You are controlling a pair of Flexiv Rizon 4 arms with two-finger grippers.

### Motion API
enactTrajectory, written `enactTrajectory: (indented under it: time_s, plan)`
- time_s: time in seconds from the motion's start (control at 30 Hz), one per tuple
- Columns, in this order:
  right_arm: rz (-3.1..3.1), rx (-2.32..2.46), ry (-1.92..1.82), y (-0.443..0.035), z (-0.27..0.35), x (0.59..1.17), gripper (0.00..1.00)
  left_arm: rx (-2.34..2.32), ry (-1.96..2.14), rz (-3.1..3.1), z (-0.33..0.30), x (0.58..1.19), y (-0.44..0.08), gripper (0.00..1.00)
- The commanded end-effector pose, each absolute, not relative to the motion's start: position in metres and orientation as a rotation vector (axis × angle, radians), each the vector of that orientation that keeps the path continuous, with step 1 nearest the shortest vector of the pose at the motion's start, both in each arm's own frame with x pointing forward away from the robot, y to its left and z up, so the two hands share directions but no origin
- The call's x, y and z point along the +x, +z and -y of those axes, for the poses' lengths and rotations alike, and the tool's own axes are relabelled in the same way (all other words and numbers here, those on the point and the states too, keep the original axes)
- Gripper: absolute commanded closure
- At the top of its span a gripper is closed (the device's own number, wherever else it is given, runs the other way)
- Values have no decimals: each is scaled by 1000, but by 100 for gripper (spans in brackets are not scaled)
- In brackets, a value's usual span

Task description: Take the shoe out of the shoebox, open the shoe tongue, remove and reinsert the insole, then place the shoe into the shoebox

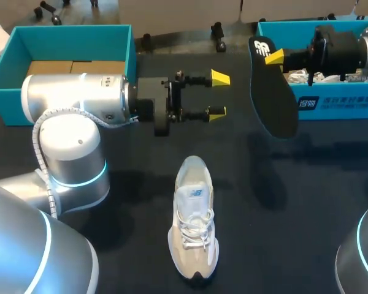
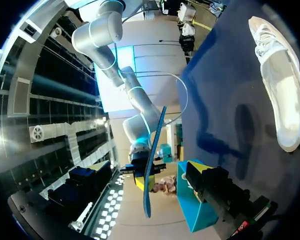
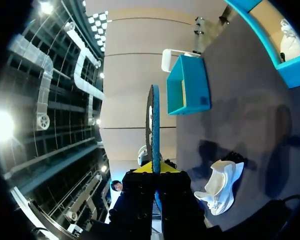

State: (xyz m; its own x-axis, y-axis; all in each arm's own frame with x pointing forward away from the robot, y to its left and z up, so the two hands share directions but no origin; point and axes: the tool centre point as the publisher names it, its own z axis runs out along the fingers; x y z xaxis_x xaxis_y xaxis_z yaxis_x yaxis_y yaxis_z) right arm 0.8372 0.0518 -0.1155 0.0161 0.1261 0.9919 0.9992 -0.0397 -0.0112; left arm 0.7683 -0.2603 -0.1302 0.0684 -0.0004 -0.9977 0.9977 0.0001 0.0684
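A white and beige shoe [image 1: 193, 223] lies on the black table, toe towards the front edge, laces up. My right gripper [image 1: 274, 57] is shut on the heel end of a dark insole [image 1: 276, 101], which hangs above the table before the right shoebox [image 1: 337, 104]. In the right wrist view the insole [image 3: 153, 120] stands edge-on between the closed yellow tips [image 3: 155, 167], with the shoe [image 3: 220, 187] below. My left gripper [image 1: 219, 95] is open and empty, level with the insole and to its left. The left wrist view shows the insole [image 2: 152, 165] ahead of the open fingers and the shoe [image 2: 282, 90] to the side.
A second teal box [image 1: 61, 43] with a brown cardboard floor stands at the back left, behind my left arm. The right shoebox holds something white [image 1: 303, 76]. My left arm's elbow [image 1: 73, 153] takes up the left part of the table.
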Motion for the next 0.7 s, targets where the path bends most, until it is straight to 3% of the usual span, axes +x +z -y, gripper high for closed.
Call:
enactTrajectory:
  time_s: [0.03, 0.47, 0.63, 0.7]
  plan:
    - [1274, -1339, -1163, -115, -53, 838, 100, 1245, -1157, -1161, 271, 768, -132, 0]
    - [1274, -1339, -1163, -115, -53, 838, 100, 1229, -1196, -1147, 316, 780, -125, 1]
    - [1274, -1339, -1163, -115, -53, 838, 100, 1217, -1174, -1147, 332, 779, -124, 7]
    - [1274, -1339, -1163, -115, -53, 838, 100, 1216, -1160, -1147, 337, 778, -125, 16]
